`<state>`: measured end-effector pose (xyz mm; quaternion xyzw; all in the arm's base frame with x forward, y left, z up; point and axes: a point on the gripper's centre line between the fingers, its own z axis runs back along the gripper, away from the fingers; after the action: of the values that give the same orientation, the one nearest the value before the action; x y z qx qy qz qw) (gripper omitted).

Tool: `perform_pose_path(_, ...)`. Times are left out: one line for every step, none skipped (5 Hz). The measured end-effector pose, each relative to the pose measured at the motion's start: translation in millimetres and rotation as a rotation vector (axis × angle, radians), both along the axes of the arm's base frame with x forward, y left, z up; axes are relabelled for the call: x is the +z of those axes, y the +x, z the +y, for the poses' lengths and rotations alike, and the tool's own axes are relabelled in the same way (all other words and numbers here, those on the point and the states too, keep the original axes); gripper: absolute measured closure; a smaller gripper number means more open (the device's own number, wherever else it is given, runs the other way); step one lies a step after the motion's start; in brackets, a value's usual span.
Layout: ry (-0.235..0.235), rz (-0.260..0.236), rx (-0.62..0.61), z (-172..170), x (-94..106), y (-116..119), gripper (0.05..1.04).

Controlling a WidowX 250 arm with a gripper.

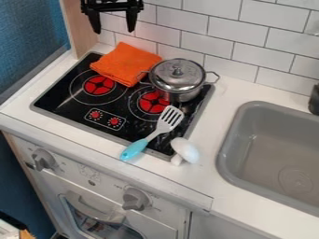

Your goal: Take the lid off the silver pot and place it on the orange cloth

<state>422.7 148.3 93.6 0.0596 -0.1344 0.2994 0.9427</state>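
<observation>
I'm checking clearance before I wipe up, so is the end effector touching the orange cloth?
Apart. In the camera view, the end effector hangs above the orange cloth, with white wall tiles showing between them.

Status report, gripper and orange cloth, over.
Gripper open, empty, upper left. Orange cloth at stovetop's back corner. Lidded pot close beside cloth.

A toy kitchen, shown by its cooking and washing fittings.
The white counter (233, 100) has a black cooktop (62, 95) with red rings toward its left end and a grey sink (227, 140) toward its right; a tiled wall (205, 30) rises at its back edge, an oven front with grey knobs (135, 199) sits below its front edge, and a lidded pot (177, 77) stands by the cooktop's back right corner.
</observation>
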Motion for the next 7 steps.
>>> perform_pose_path(-0.018, 0.044, -0.001, -2, -20.5, -3, 0.084)
perform_pose_path(-0.04, 0.045, -0.067, -24, -32.8, -1, 0.084)
perform_pose_path(-0.037, 0.014, -0.154, -50, -23.1, 0, 0.084)
perform_pose_path(-0.055, -0.021, -0.24, -72, -13.8, -2, 0.084)
perform_pose_path(-0.071, -0.033, -0.345, -102, -10.6, -1, 0.084)
perform_pose_path(-0.075, -0.028, -0.391, -114, -12.9, -2, 0.084)
perform_pose_path(-0.083, -0.011, -0.415, -119, -15.4, -3, 0.084)
